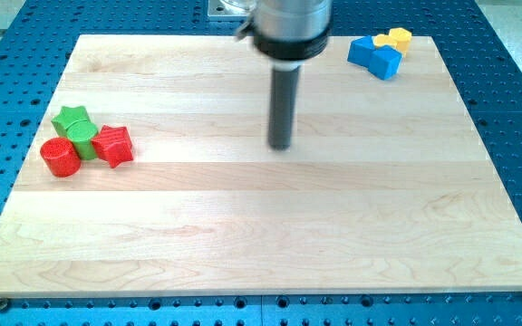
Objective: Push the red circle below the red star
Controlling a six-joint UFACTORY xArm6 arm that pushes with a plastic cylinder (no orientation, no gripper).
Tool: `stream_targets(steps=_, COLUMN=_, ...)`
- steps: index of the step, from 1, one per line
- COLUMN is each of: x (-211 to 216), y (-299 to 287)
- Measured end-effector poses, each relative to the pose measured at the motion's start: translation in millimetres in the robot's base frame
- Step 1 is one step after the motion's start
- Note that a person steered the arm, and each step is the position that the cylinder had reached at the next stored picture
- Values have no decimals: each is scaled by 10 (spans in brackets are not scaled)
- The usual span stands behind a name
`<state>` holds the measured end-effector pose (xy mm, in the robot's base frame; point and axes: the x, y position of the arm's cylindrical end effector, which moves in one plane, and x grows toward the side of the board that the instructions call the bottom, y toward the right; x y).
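Across the wooden board (pixel 261 226), pale and grained, my tip (pixel 281 147) stands near the middle, holding nothing and touching no block. Well to the tip's left lies a cluster: the red star (pixel 113 145), the red circle (pixel 61 157) just left of and slightly below that star, a green star (pixel 71 118) and a green round block (pixel 84 138) between them, all touching or nearly so. Up and right of the tip sit two blue blocks (pixel 375 56) and two yellow blocks (pixel 394 39). No writing is readable.
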<state>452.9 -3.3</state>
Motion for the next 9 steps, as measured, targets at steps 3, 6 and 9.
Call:
stream_targets(steps=3, x=1432, y=-3003)
stream_targets(steps=6, x=721, y=-3011)
stream_targets(steps=9, x=6, y=-2421)
